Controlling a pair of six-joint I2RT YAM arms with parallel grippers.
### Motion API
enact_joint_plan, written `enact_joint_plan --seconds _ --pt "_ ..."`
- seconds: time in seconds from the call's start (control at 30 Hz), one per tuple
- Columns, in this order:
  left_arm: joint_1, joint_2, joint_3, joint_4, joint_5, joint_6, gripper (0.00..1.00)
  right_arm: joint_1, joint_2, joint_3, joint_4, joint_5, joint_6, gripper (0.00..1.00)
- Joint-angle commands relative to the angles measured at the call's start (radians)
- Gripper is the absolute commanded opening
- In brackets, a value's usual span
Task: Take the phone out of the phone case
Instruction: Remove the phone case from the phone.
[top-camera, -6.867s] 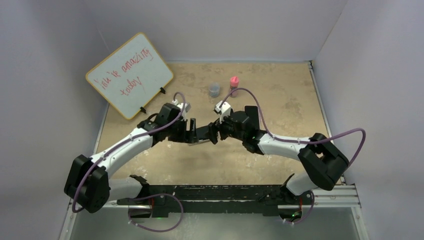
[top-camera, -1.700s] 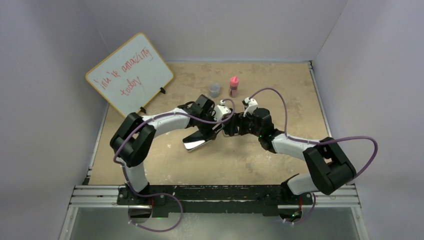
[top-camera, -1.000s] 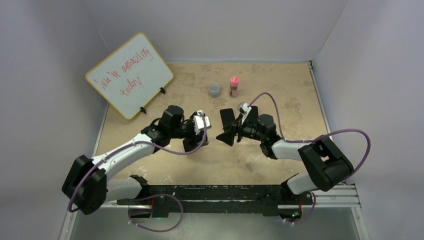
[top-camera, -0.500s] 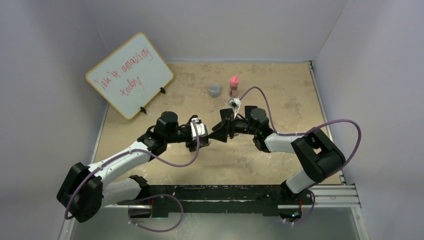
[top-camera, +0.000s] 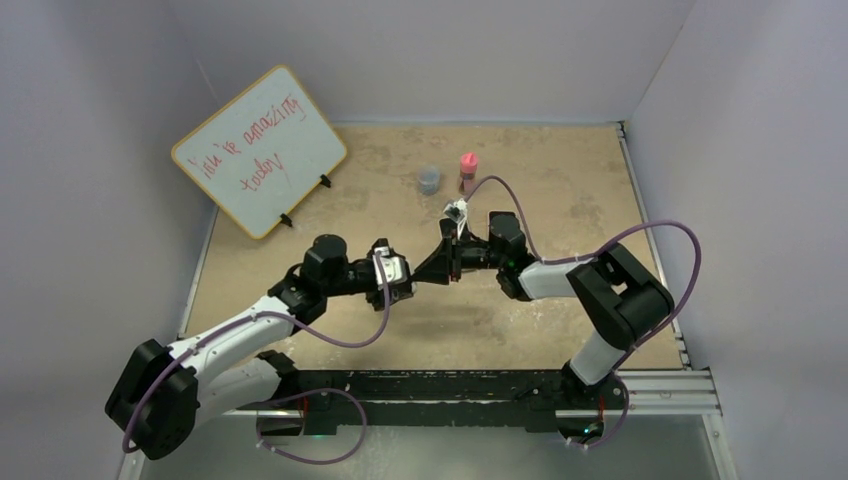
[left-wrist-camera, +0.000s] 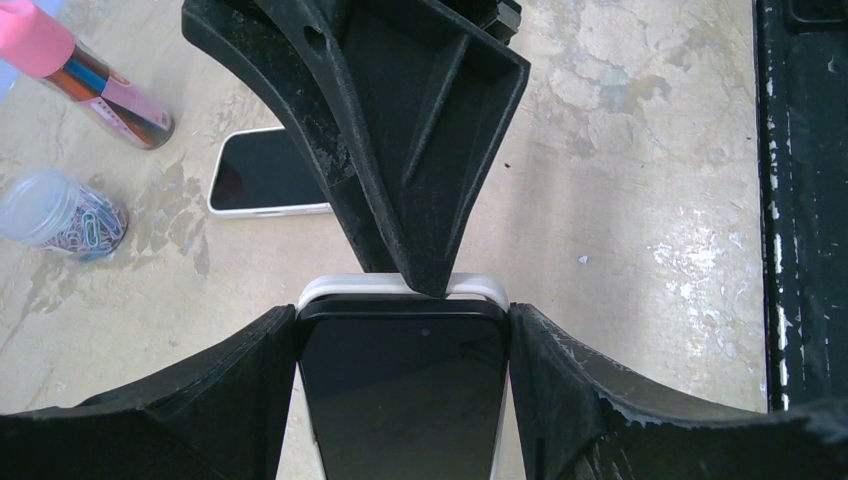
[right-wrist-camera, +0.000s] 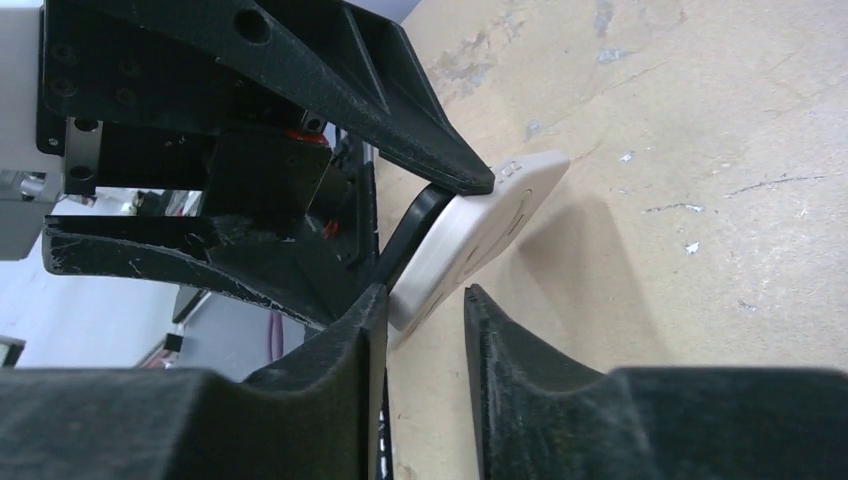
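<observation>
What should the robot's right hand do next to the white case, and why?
Probably close the right gripper on the end of the white phone case. Its fingers straddle that end, but a gap shows beside one. The left gripper clamps the cased phone by its sides, so a firm pinch should let the right arm peel the case off.

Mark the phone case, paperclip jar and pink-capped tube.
phone case (right-wrist-camera: 470, 238), right wrist view, white back panel
paperclip jar (left-wrist-camera: 60, 210), left wrist view, clear side wall
pink-capped tube (left-wrist-camera: 115, 98), left wrist view, clear body below cap
</observation>
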Motion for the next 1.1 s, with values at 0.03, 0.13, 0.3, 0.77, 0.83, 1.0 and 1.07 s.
enact_joint_plan --seconds 0.03,0.13,0.3,0.77,0.83,1.0,1.07 --pt "-0.002 -0.062 0.01 0.216 0.077 -0.034 0.0 -0.006 0.039 0.024 -0.083 0.045 -0.057 0.28" --pt "-0.002 -0.056 0.008 0.231 0.086 -0.045 0.0 -0.002 0.022 0.069 -0.268 0.149 -0.16 0.23" --pt "-0.002 -0.014 0.006 0.268 0.11 -0.068 0.0 0.013 0.003 0.12 -0.449 0.272 -0.227 0.18" --pt "-0.009 0.107 0.022 0.348 0.137 -0.133 0.0 0.095 0.039 0.188 -0.487 0.354 -0.157 0.25" --pt "-0.011 0.112 0.027 0.346 0.114 -0.133 0.0 0.095 0.044 0.189 -0.48 0.35 -0.156 0.25" --pt "-0.01 0.096 0.065 0.284 0.006 -0.14 0.0 0.095 0.058 0.186 -0.491 0.376 -0.178 0.2" --pt "-0.009 0.087 0.089 0.252 -0.026 -0.152 0.0 0.095 0.069 0.187 -0.497 0.391 -0.187 0.2"
